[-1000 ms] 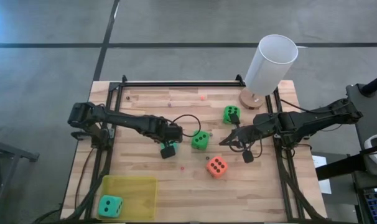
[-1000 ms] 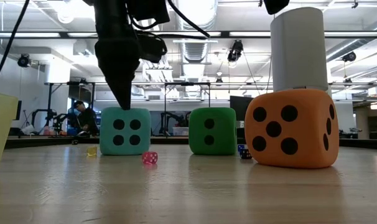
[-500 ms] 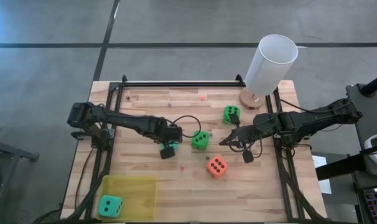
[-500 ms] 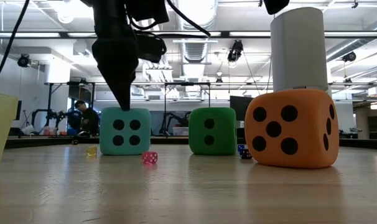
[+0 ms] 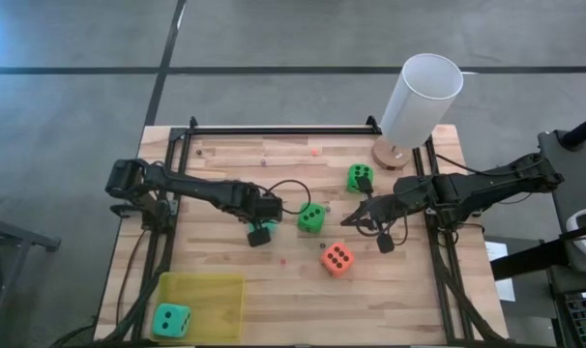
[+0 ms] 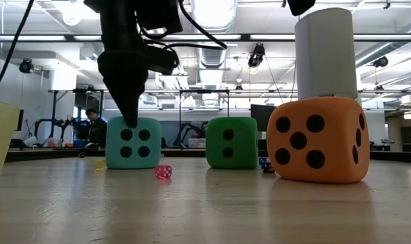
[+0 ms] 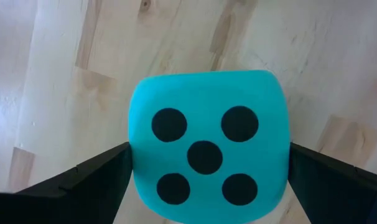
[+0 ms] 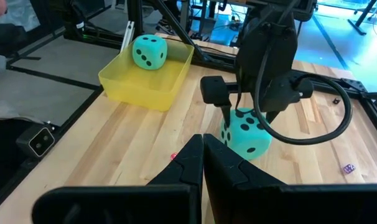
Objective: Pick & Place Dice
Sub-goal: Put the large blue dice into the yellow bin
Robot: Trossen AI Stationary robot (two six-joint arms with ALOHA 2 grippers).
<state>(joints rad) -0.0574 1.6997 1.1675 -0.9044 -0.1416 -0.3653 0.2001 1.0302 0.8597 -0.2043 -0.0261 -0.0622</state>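
Teal die (image 7: 208,158): between the left gripper's (image 7: 207,180) wide-spread fingers (image 7: 89,183), five-pip face up; resting on the table (image 5: 225,251), not yet clamped.
Left gripper: straddling that die near mid-table, pointing down; jaws flank two opposite faces with no visible gap either side.
Right gripper (image 8: 204,163): fingers pressed together, holding nothing; waiting over the right half of the table.
Second teal die (image 5: 171,320): already in the yellow bin (image 5: 220,290) at the near left corner.
Green dice: one (image 5: 311,217) just right of the left gripper, another (image 5: 361,177) farther back.
Orange die (image 5: 336,258): on the wood, below the right gripper.
White cylinder (image 5: 421,99): far right corner.
Step in hand, judged: closing on the teal die.
Handling advice: keep the die centred so both pads meet flat faces together; seat low enough to grip at mid-height; squeeze gently, as the cube looks soft; lift straight up, clear of the green neighbour, before swinging to the bin.
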